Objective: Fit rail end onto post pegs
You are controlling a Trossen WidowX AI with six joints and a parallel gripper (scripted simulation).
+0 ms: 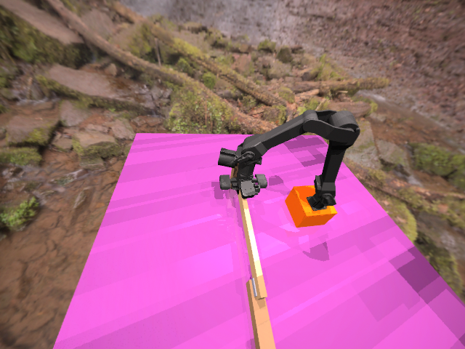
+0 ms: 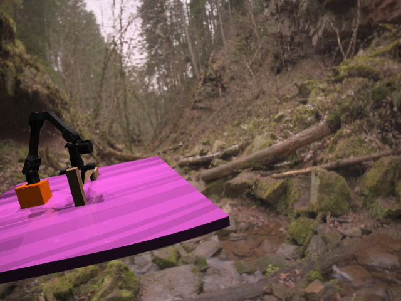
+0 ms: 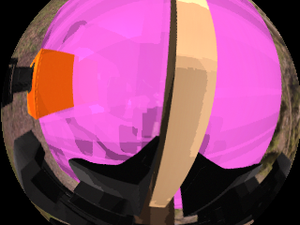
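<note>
gripper [image 1: 241, 189] [image 2: 81, 173] [image 3: 167, 141]: pinching rail [image 1: 251, 234] [image 2: 86, 177] [image 3: 189, 103] | post [image 2: 76, 187]: upright nearby | 1 orange block [image 1: 296, 210] [image 2: 34, 195] [image 3: 55, 84]: beside rail

3 views. Top: high, looks steeply down on the magenta counter [image 1: 180, 240] [image 2: 136, 207] [image 3: 112, 28], far edge visible. Exterior: low, farther back, beyond a near corner. Wrist: closest, fisheye. Top/exterior share the orange block [image 1: 309, 216] [image 2: 34, 195] [image 3: 56, 84].
</note>
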